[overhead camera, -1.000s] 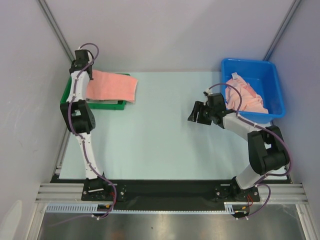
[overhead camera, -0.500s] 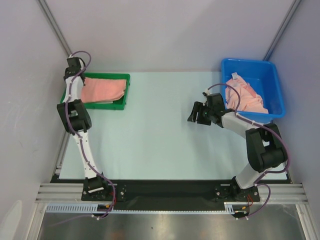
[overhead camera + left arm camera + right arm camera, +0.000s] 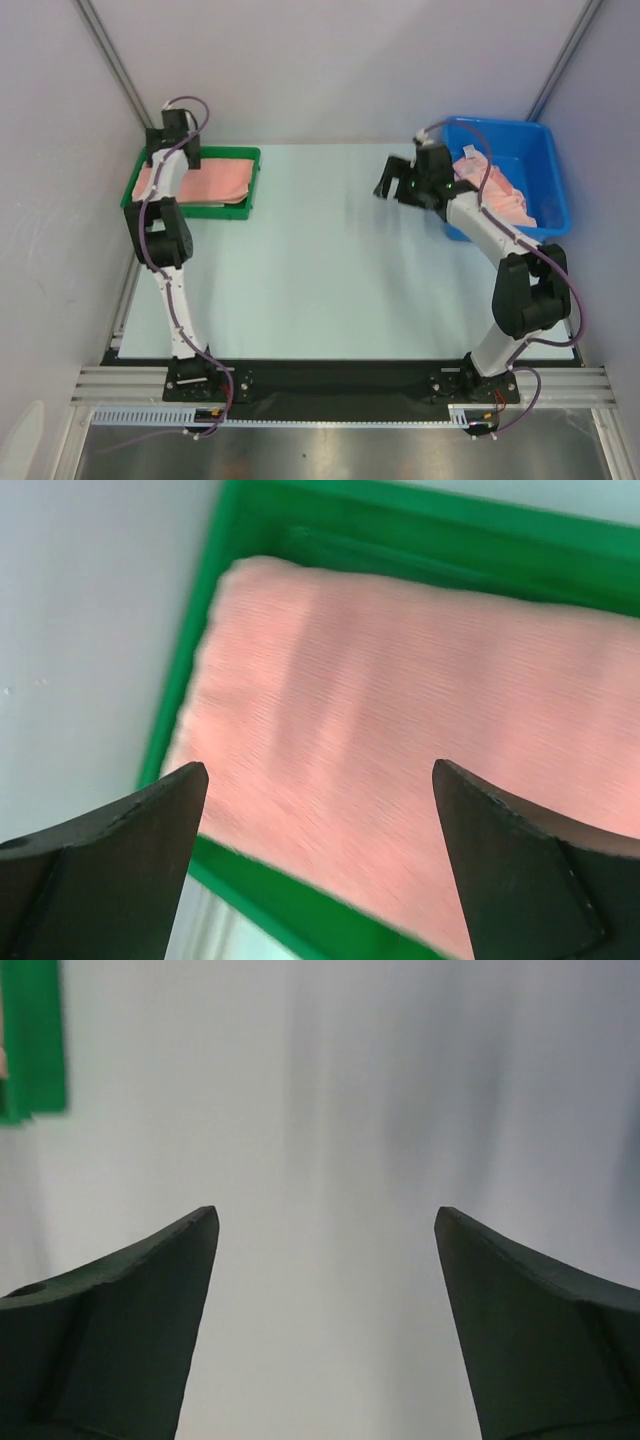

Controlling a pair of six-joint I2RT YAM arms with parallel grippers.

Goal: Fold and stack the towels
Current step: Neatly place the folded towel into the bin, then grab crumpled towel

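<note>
So, left side first: what do we log? (K.)

We log the left gripper (image 3: 318,768) over the far left end of the tray (image 3: 250,190), slanting down. Its jaws stand spread wide with nothing between them. Below it we see the folded towel (image 3: 400,720), salmon pink, lying flat in the tray and filling most of it. The wrist view is blurred, but the fingers (image 3: 110,850) are clear of the cloth. (M.)

Anything under that towel? (K.)

We note a pale strip (image 3: 205,203) along its near edge in the top view; we cannot tell what it is. (M.)

And the right side? (K.)

We put the right gripper (image 3: 393,186) above the table (image 3: 320,280), just left of the bin (image 3: 548,150) and apart from it. Jaws likewise spread wide, gripping nothing. In its wrist view we see only blurred table between the fingers (image 3: 130,1310) and a bit of green tray at the upper left. (M.)

Other towels? (K.)

We see the loose towels (image 3: 495,195) heaped and crumpled in the bin, with a small white tag (image 3: 470,152) at the far edge of the heap. The right arm (image 3: 480,225) crosses the bin's near left corner. (M.)
</note>
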